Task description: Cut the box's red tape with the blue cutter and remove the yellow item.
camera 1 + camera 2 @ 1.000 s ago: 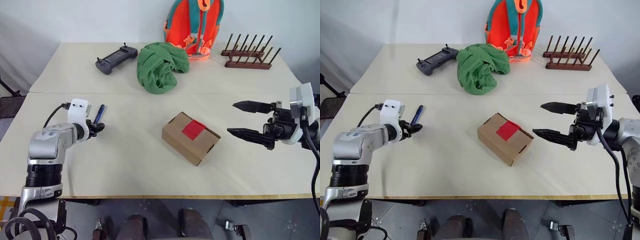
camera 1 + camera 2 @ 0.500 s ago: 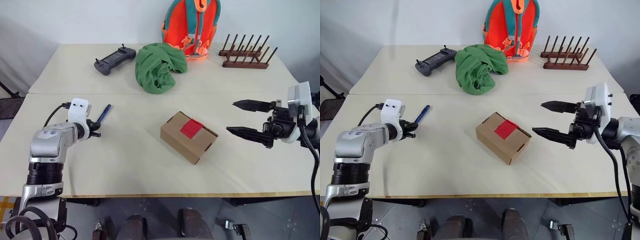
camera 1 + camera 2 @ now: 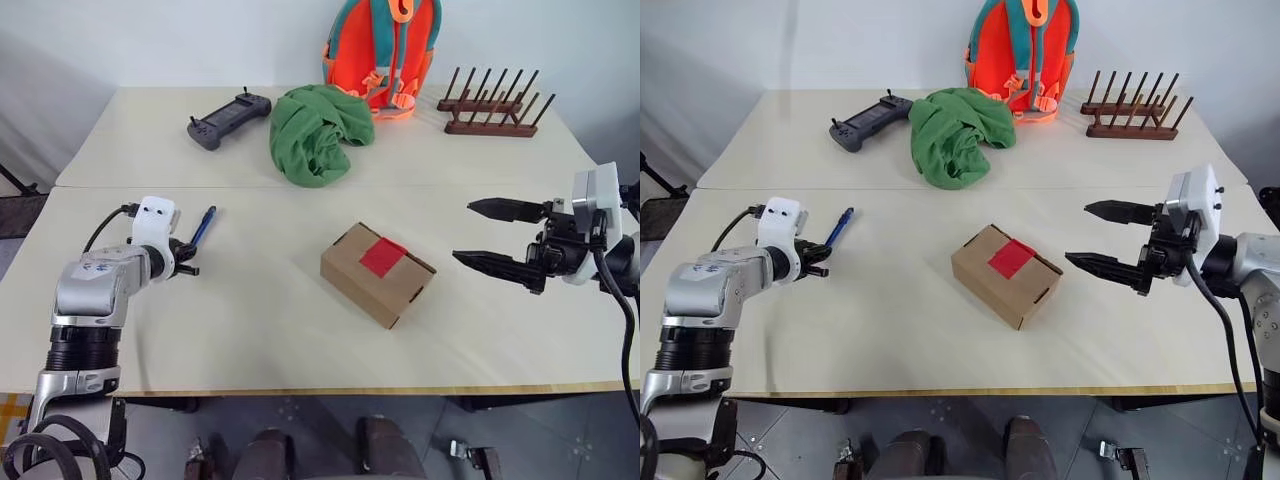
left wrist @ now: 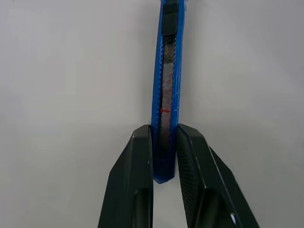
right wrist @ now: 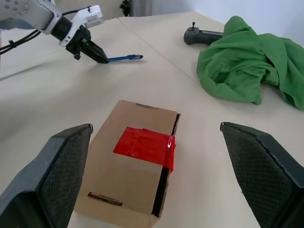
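- The left hand [image 4: 164, 156] is closed on the blue cutter [image 4: 167, 90]. Its two black fingers [image 4: 135, 180] press the sides of the cutter's near end, and the rest of the cutter points away from the hand along the table [image 3: 260, 330].
- The cutter is near the left edge of the table. It seems to lie low over the surface, so I judge the grip is made but the lift is not yet done.
- Holding the cutter by its front end leaves the rear part free.
- The box [image 3: 378, 274] stands about in the middle of the table, closed, and turned at an angle to the table edges. The red tape [image 3: 385, 257] is across its top seam and looks uncut.
- The yellow item is presumably inside the closed box.
- The right hand [image 3: 500, 240] hangs above the table near the right edge with its fingers wide apart and nothing between them. It points toward the box, probably ready to steady it during the cut.
- At the far edge lie a green cloth [image 3: 315, 130], a dark grey controller [image 3: 228, 117], an orange backpack [image 3: 380, 50] and a wooden rack [image 3: 490, 110], all well apart from the box.
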Controlling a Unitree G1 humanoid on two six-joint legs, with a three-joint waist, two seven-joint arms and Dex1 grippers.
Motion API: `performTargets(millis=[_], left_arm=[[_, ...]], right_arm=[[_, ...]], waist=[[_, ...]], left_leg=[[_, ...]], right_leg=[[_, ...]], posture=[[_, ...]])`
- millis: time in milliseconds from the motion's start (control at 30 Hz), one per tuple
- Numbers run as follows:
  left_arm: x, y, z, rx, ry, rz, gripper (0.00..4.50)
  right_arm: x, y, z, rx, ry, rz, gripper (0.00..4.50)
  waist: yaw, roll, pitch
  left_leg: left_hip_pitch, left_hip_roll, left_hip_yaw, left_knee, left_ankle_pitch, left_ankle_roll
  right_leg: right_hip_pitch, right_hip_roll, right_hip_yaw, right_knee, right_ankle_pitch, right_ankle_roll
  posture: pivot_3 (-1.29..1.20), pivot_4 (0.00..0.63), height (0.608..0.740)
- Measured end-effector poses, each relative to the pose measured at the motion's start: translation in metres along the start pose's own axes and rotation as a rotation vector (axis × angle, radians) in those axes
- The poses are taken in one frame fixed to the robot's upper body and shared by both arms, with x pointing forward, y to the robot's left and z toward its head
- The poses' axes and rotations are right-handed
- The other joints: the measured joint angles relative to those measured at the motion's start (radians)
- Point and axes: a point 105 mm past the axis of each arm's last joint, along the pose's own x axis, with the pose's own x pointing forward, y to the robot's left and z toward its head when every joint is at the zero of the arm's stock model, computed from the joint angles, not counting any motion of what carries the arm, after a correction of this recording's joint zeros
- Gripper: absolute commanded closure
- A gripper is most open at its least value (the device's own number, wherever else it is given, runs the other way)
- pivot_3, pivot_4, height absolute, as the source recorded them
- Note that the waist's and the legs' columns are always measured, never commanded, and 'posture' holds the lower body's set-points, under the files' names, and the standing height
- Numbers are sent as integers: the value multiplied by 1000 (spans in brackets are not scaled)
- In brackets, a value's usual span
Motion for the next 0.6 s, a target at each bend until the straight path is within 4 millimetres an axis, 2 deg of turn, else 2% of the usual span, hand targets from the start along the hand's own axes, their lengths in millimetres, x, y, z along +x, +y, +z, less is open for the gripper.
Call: performTargets(millis=[133,367,500,600], left_arm=[[-7,3,-1,77,-51,-60,3924],[-44,-13,12,360,-244,-339,3924],[-66,-30,-2,524,-278,-560,3924],[-75,-35,-23,681,-194,-662,3924]], right_arm=[[3,-2,5,-17,-11,-7,0],[15,3,18,-58,-49,18,0],[24,7,25,-81,-67,49,0],[38,20,26,-108,-47,123,0]], waist=[[5,-1,0],[11,0,1],[14,1,2],[11,2,2]], left_leg=[[-2,0,-2,-2,0,0],[-2,0,-3,-10,0,0],[-2,0,-3,-13,0,0],[-2,0,-3,-14,-1,0]], right_leg=[[-1,-1,-3,-3,0,0],[-1,-2,-8,-9,0,0],[-1,-2,-9,-10,0,0],[-1,-1,-9,-10,0,0]], posture=[[0,150,740],[0,150,740],[0,150,740],[0,150,740]])
